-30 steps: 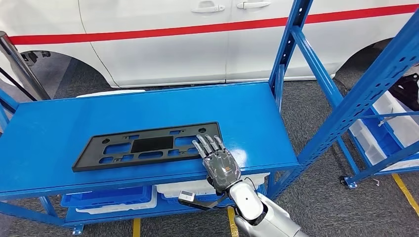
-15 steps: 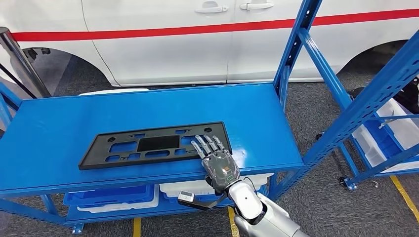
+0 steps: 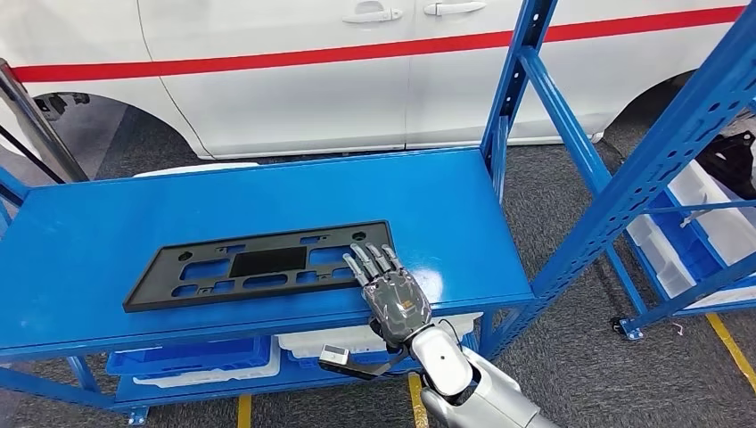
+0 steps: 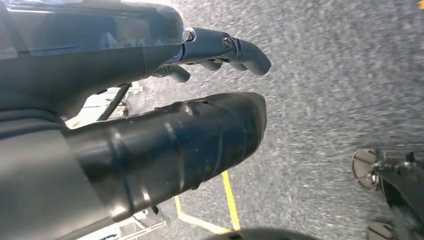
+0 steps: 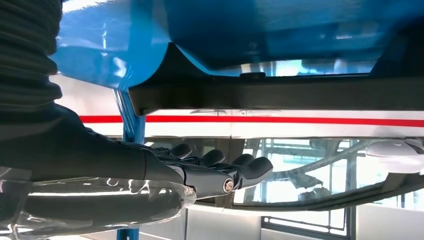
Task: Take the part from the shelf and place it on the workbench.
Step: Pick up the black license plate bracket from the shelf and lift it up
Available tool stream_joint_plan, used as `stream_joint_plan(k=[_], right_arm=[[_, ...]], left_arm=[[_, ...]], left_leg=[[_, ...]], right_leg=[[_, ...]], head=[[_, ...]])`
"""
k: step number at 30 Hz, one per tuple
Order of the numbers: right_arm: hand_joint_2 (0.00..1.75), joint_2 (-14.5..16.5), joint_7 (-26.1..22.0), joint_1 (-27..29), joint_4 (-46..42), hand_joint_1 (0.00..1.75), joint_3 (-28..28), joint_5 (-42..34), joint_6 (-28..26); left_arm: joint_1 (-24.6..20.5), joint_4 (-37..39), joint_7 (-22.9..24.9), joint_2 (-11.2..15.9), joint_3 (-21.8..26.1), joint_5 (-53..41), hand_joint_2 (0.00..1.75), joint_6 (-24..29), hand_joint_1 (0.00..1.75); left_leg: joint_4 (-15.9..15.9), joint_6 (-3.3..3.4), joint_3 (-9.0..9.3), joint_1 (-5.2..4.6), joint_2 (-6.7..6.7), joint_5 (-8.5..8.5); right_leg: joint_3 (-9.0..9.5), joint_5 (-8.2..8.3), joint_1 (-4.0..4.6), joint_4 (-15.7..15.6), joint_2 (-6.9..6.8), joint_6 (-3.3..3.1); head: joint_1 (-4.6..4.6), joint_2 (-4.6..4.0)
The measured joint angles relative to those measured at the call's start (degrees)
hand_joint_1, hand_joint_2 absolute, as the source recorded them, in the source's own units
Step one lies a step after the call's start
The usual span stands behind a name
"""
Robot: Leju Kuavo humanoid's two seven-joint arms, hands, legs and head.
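The long flat black plastic part with cut-outs point(image 3: 260, 265) lies flat on the blue metal bench point(image 3: 107, 223), so placing looks nearly done, with the right hand point(image 3: 392, 290) resting spread fingers point(image 3: 368, 260) on its end, only withdrawal left.

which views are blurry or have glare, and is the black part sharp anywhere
Head view: sharp; the black part is crisp on the blue shelf top, with a pale glare patch beside the right hand. Left wrist view: the floor is smeared by blur, and the left hand is dark. Right wrist view: the part's edge is underexposed against the bright white vehicle.
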Motion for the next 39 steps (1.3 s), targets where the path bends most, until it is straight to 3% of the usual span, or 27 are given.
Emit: stream_joint_plan(k=[2,4,6,9,10,11,12,14,16,21,23,25,27,28,30,32,36,37,39], right_arm=[[1.75,0.02,0.01,0.01,0.01,0.0,0.01,0.0,-0.1],[1.75,0.01,0.03,0.03,0.02,0.0,0.02,0.07,-0.45],[1.75,-0.01,0.05,-0.02,0.01,0.0,0.04,0.24,-1.23],[1.75,0.21,0.04,-0.42,-0.04,0.0,0.07,0.87,-2.93],[1.75,0.36,0.0,-0.57,-0.07,0.0,0.09,1.03,-3.2],[1.75,0.65,-0.15,-0.79,-0.08,0.0,0.18,1.03,-3.04],[1.75,1.15,-0.33,-1.17,-0.1,0.0,0.34,0.94,-2.69],[1.75,2.61,-0.72,-2.35,-0.13,0.0,0.81,0.73,-1.85],[1.75,4.07,-0.86,-3.54,-0.13,0.0,1.27,0.68,-1.38],[1.75,5.87,-0.89,-4.9,0.03,0.0,1.96,0.66,-1.09],[1.75,6.39,-0.89,-5.38,0.1,0.0,2.15,0.65,-1.07],[1.75,6.61,-0.89,-5.65,0.33,0.0,2.5,0.62,-1.04],[1.75,6.77,-0.89,-5.81,0.63,0.0,2.84,0.55,-1.01],[1.75,6.93,-0.89,-5.98,0.74,0.0,2.94,0.52,-0.99],[1.75,7.43,-0.88,-6.58,0.82,0.0,3.05,0.5,-0.96],[1.75,7.81,-0.87,-7.16,0.86,0.0,3.2,0.38,-0.84],[1.75,8.1,-1.3,-7.62,0.97,0.0,3.66,-1.52,0.05],[1.75,8.11,-1.56,-7.8,0.98,0.0,3.76,-2.35,0.54],[1.75,8.09,-2.16,-8.02,1.11,0.0,3.9,-4.22,1.77]], left_arm=[[-0.07,0.0,-0.03,0.02,0.01,0.0,0.0,0.0,0.0],[-0.13,0.0,-0.08,0.02,0.02,0.0,0.0,-0.01,0.0],[-0.14,0.0,-0.09,-0.02,0.02,0.0,0.0,-0.02,0.0],[-0.16,0.0,-0.22,-0.01,0.02,-0.06,0.0,-0.08,0.0],[-0.22,0.0,-0.23,-0.1,0.02,-0.07,0.0,0.09,0.0],[-0.37,0.0,-0.04,-0.41,0.02,-0.01,0.0,0.7,0.0],[-0.62,0.0,0.38,-0.98,0.02,0.11,0.0,1.63,0.0],[-1.55,0.0,1.45,-2.59,0.03,0.43,0.0,3.75,0.0],[-2.64,0.04,2.05,-3.89,0.05,0.67,0.0,4.77,0.0],[-3.49,0.24,1.92,-5.3,0.1,0.94,0.0,4.94,0.0],[-3.47,0.24,1.81,-5.36,0.14,1.02,0.0,4.9,0.0],[-3.47,0.24,1.77,-5.36,0.21,1.09,0.0,4.88,0.0],[-3.42,0.24,1.8,-5.33,0.27,1.13,0.0,4.87,0.0],[-3.42,0.24,1.82,-5.32,0.28,1.14,0.0,4.87,0.0],[-3.52,0.24,1.87,-5.32,0.31,1.14,0.0,4.85,0.0],[-3.71,0.24,1.88,-5.36,0.32,1.16,0.0,4.82,0.0],[-3.75,0.24,1.88,-5.58,0.38,1.38,0.0,4.88,0.0],[-3.76,0.24,1.85,-5.62,0.43,1.46,0.0,4.97,0.0],[-3.81,0.24,1.7,-5.65,0.58,1.7,0.0,5.17,0.0]], left_leg=[[-3.36,0.44,1.47,-0.25,-0.03,0.6],[-3.72,0.96,1.56,-0.24,-0.01,0.79],[-4.43,1.68,1.87,0.03,0.15,1.29],[-4.79,2.32,1.85,0.12,0.32,1.65],[-4.74,2.36,1.8,0.09,0.3,1.65],[-4.65,2.35,1.78,0.09,0.26,1.64],[-4.5,2.28,1.75,0.1,0.22,1.59],[-3.89,1.94,1.63,0.13,0.16,1.33],[-3.04,1.31,1.18,-0.1,0.08,0.93],[-1.91,-0.32,0.5,0.19,-0.02,0.02],[3.04,-0.72,-1.77,0.29,0.01,-2.98],[10.12,-0.93,-5.19,0.29,0.02,-6.0],[12.07,-0.81,-6.29,0.27,0.02,-5.5],[9.86,-0.6,-5.33,0.25,0.02,-3.75],[2.2,0.09,-1.78,0.05,0.01,0.01],[-2.52,0.62,0.33,-0.3,-0.04,1.33],[-3.8,1.44,0.81,-0.26,-0.06,1.51],[-4.14,1.81,0.98,-0.12,0.0,1.69],[-4.38,2.3,1.12,-0.06,0.06,1.79]], right_leg=[[-0.09,0.04,0.12,-0.03,0.21,0.51],[-0.14,0.22,0.2,-0.24,0.41,1.18],[-0.65,-0.8,0.22,1.08,0.36,1.72],[-4.97,-5.87,0.04,10.47,0.15,2.1],[-6.5,-6.97,-0.06,13.66,0.14,2.21],[-7.28,-7.01,-0.17,15.23,0.12,2.33],[-7.08,-5.96,-0.33,14.71,0.1,2.43],[-4.14,-2.13,-0.68,8.39,0.0,2.52],[-1.46,-0.14,-0.69,2.51,-0.05,2.26],[-1.01,0.27,-0.35,0.67,0.09,0.41],[-0.99,0.47,-0.42,0.42,0.04,-0.05],[-1.03,0.42,-0.22,0.43,-0.1,-0.26],[-0.98,0.34,-0.01,0.46,-0.18,-0.38],[-0.9,0.3,0.06,0.46,-0.14,-0.4],[-0.77,0.2,0.23,0.48,-0.03,-0.28],[-0.88,0.15,0.31,0.49,0.02,0.12],[-1.05,-0.42,0.24,0.98,-0.05,1.34],[-1.8,-1.53,0.25,2.7,-0.05,1.59],[-4.89,-4.89,0.21,9.17,-0.07,1.87]], head=[[0.02,0.0],[0.01,0.0],[0.06,0.0],[0.11,0.0],[0.09,0.0],[0.1,0.0],[0.09,0.0],[0.1,0.0],[0.07,0.0],[0.01,0.0],[-0.02,0.0],[-0.02,0.0],[-0.02,0.0],[-0.02,0.0],[-0.02,0.0],[-0.01,0.0],[0.01,0.0],[0.02,0.0],[0.03,0.0]])
